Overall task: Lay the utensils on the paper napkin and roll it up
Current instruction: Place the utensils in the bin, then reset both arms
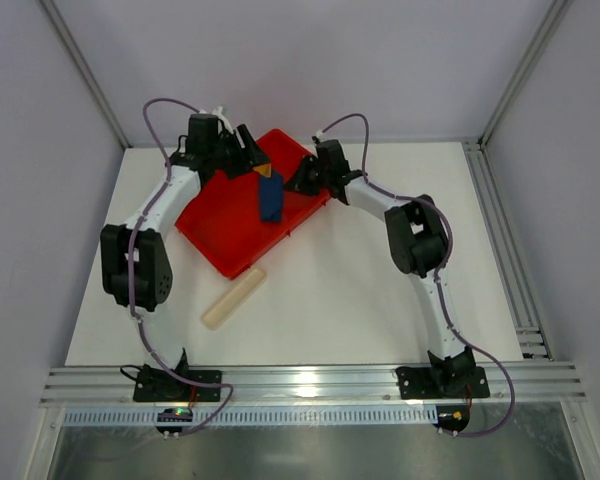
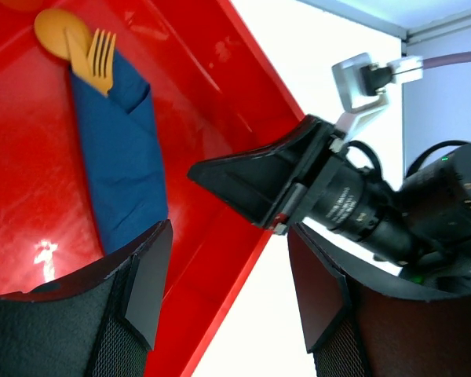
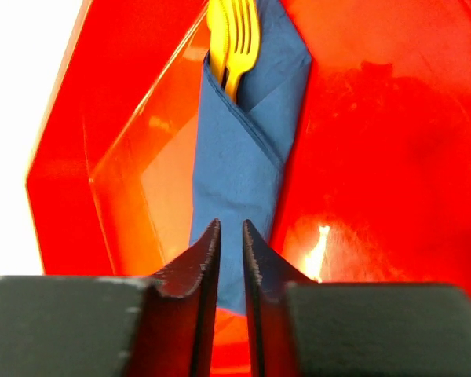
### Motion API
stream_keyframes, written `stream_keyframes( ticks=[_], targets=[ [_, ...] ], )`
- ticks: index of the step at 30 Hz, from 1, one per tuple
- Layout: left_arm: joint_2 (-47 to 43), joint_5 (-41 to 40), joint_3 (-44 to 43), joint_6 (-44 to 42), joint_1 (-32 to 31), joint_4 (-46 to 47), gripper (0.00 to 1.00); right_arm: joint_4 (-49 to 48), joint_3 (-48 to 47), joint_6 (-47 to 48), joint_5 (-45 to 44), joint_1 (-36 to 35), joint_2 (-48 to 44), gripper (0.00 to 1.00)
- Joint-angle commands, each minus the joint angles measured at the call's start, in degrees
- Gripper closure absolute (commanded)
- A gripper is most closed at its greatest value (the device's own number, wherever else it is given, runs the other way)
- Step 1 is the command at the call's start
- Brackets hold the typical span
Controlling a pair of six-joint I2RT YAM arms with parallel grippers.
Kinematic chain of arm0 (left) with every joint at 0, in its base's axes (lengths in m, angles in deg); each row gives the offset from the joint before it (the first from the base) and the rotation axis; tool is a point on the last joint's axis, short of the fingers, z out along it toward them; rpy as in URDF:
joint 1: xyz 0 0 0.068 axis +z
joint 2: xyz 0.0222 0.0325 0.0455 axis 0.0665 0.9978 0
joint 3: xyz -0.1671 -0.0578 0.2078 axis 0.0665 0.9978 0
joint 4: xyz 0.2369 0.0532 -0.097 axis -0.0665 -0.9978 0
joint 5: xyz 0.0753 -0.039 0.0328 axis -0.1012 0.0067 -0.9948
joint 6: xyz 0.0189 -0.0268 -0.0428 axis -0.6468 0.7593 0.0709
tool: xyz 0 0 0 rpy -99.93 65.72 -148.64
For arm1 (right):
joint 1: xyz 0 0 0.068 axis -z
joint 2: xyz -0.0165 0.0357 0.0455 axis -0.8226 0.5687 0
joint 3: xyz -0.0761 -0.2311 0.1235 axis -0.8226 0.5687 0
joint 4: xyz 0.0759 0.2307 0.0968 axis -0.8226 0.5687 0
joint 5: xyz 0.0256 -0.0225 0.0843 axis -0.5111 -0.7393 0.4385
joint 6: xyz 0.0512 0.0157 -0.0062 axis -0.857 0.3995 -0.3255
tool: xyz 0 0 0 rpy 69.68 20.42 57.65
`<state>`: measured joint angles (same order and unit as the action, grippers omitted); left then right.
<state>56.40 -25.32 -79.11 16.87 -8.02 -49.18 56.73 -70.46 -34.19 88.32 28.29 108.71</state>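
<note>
The navy paper napkin lies rolled around the orange utensils on the red tray. In the left wrist view the roll shows a fork and a spoon bowl sticking out of its top. In the right wrist view the fork tines poke out of the roll. My left gripper is open and empty over the tray's far edge. My right gripper is just right of the roll, its jaws nearly together with nothing between them.
A pale beige flat strip lies on the white table in front of the tray's near corner. The tray rim runs under my left gripper. The right gripper shows close by in the left wrist view. Frame rails stand at the table's right side.
</note>
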Motion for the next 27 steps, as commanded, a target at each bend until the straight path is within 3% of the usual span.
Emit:
stream_keyframes(
  ticks=[1,2,5,6,7,8,14,18,27],
  targets=[
    [-5.7,-0.3,1.3,-1.9,-0.3,-2.5,0.36,1.5,1.8,2.9,-1.3,0.2,-10.4,0.8],
    [-7.5,0.1,1.4,-2.2,-0.3,-3.3,0.36,2.8,2.9,3.5,-1.6,0.2,-12.4,0.75],
    [-11.8,0.3,4.4,-2.7,-0.9,-5.9,0.36,7.1,8.3,6.3,-4.9,0.2,-23.0,0.42],
    [-15.5,0.3,5.6,-2.8,-1.1,-6.0,0.19,8.5,11.8,7.0,-6.2,0.2,-25.7,0.32],
    [-17.3,0.4,7.2,-3.1,-1.3,-6.2,0.01,9.7,13.6,8.5,-7.3,0.1,-28.4,0.13],
    [-19.4,0.5,9.4,-3.4,-1.9,-6.7,0.0,11.4,15.6,9.4,-9.6,0.0,-34.3,0.05],
    [-32.2,3.3,16.9,-4.9,-3.2,-9.8,0.0,23.1,26.4,11.7,-16.3,-0.3,-51.0,0.0],
    [-41.0,7.4,25.4,-4.5,-3.4,-8.6,0.0,27.0,36.8,10.9,-23.6,-1.1,-66.9,0.0],
    [-56.7,8.4,35.4,-1.2,-3.4,-8.0,0.0,29.3,49.0,10.5,-21.2,-1.3,-86.9,0.0]
  ],
)
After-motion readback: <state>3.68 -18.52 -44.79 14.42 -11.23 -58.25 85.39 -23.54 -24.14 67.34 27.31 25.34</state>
